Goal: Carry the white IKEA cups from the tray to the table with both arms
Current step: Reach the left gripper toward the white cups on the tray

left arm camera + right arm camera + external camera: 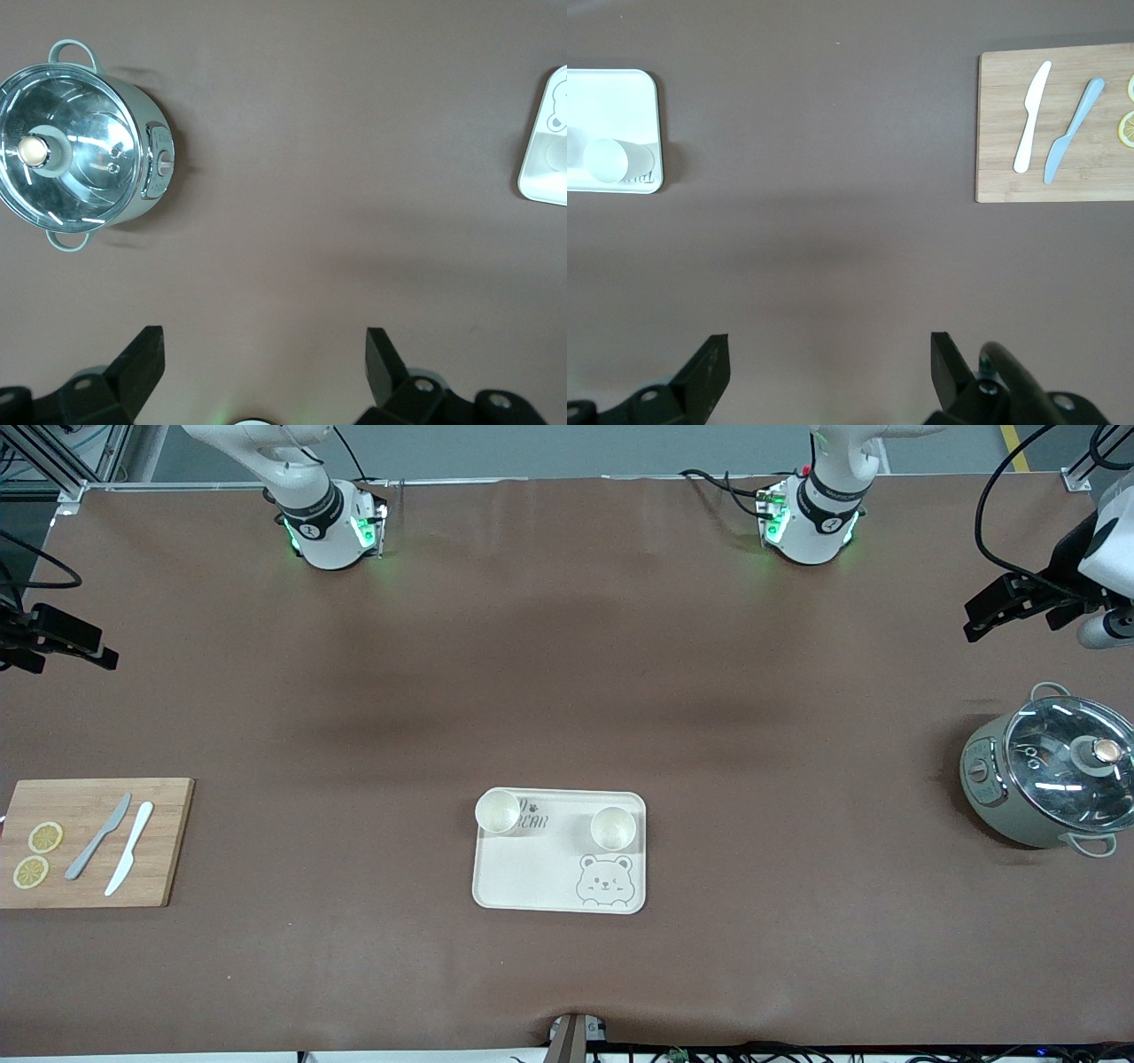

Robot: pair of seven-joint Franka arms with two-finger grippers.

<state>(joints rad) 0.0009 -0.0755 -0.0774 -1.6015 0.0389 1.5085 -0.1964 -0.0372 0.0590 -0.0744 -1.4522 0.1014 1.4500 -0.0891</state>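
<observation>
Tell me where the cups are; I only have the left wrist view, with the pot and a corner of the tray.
Observer: Both cups stand upright on the tray, along its edge farther from the front camera.
Operator: Is the right gripper near them?
Observer: No. The right gripper is open and empty, over bare table at the right arm's end.
Operator: Anything else at that end?
Observer: A board with two knives and two lemon slices.

Two cups (498, 811) (613, 827) on tray (532, 877) mid-table, cutting board (164, 841) toward right arm's end, pot (1045, 779) toward left arm's end
</observation>
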